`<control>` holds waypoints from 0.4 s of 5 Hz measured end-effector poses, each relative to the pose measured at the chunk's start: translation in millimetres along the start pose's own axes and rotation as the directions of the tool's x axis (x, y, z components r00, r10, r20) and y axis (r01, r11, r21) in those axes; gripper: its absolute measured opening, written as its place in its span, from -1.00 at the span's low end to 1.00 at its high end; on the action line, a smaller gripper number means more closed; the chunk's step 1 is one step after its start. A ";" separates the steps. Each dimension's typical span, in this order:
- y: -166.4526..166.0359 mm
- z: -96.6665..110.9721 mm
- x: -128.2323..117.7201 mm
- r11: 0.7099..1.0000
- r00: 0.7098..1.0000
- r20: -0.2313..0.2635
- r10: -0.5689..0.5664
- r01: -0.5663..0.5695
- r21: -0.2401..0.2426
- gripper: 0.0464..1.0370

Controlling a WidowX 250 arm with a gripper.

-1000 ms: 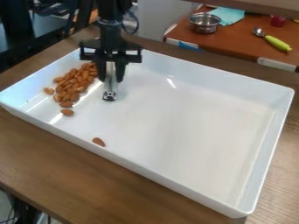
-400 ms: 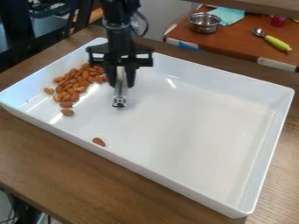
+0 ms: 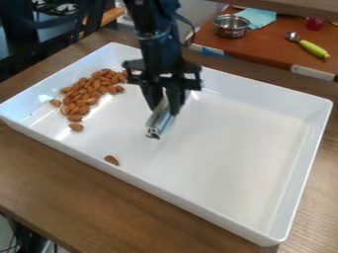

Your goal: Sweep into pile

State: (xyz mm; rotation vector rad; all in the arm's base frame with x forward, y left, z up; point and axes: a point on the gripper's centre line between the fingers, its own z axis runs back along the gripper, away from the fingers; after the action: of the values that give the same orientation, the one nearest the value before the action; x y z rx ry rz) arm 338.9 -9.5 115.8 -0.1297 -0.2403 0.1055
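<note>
Clasping a silvery bar (image 3: 160, 121) near almonds (image 3: 82, 95)

From the camera's side, I see the black gripper (image 3: 165, 109), jaws narrowed onto that bar. The brown, teardrop-shaped almonds lie apart from the jaws, heaped toward the view's left in the white tray (image 3: 224, 143); one lone almond (image 3: 111, 160) rests by its near wall.

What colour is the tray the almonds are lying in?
The tray is plain white, best seen in the camera view.
</note>
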 end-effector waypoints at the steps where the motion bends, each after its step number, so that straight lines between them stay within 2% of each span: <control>1: -7.4 -9.4 -17.6 0.999 0.998 -0.054 -0.041 0.041 -0.001 -0.35; 2: -5.6 -13.1 -26.8 0.998 0.995 -0.086 -0.057 0.057 0.001 -0.35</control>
State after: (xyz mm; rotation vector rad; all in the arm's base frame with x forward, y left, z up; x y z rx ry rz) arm 316.7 -19.8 97.8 -0.1232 -0.1574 0.0434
